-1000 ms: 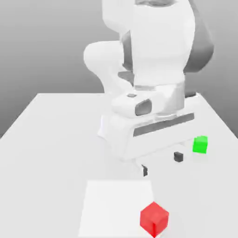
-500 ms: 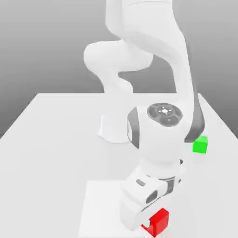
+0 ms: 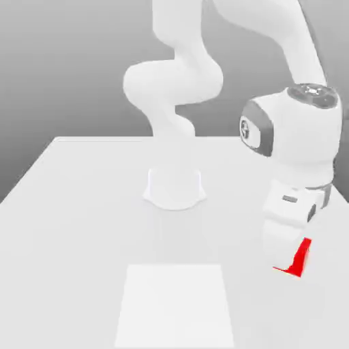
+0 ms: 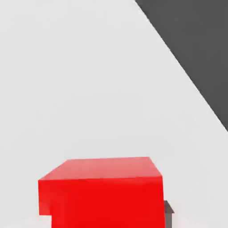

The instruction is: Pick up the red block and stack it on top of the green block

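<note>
- Red block (image 4: pixel 101 191) sits clamped between the gripper (image 3: pixel 294 262) fingers, which were wide apart a second ago and have narrowed onto it.
- It is off the pale square mat (image 3: pixel 176 303) where it lay and rides at the exterior view's right, clear of the table (image 3: pixel 82 204) (so the pick looks done, stacking remains).
- Green block is hidden behind the hand.
- White arm (image 3: pixel 178 85) arches over, wrist bent, hand pointing downward.

It was a bare simulated test space: a plain white table (image 3: pixel 82 204) stood against a featureless grey backdrop (image 3: pixel 61 61).
</note>
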Available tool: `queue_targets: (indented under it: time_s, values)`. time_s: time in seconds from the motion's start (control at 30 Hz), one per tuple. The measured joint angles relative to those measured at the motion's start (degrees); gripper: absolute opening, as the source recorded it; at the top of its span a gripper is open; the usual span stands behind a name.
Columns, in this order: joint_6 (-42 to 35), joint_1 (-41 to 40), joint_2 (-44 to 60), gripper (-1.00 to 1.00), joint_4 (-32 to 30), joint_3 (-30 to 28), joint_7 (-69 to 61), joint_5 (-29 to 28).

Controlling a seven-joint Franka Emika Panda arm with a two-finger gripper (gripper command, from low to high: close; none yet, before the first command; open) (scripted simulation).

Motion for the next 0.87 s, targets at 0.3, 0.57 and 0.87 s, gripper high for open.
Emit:
queue_targets:
  time_s: [0.3, 0.57, 0.87]
  values:
    - [-0.62, 15.07, -11.29, -1.00, -10.13, 7.96, -1.19, 4.26]
    - [2.48, 18.41, -13.52, -1.00, -16.24, 17.10, 4.36, -2.31]
    - [13.80, 12.39, -1.19, -1.00, -16.02, 18.66, 15.19, -17.95]
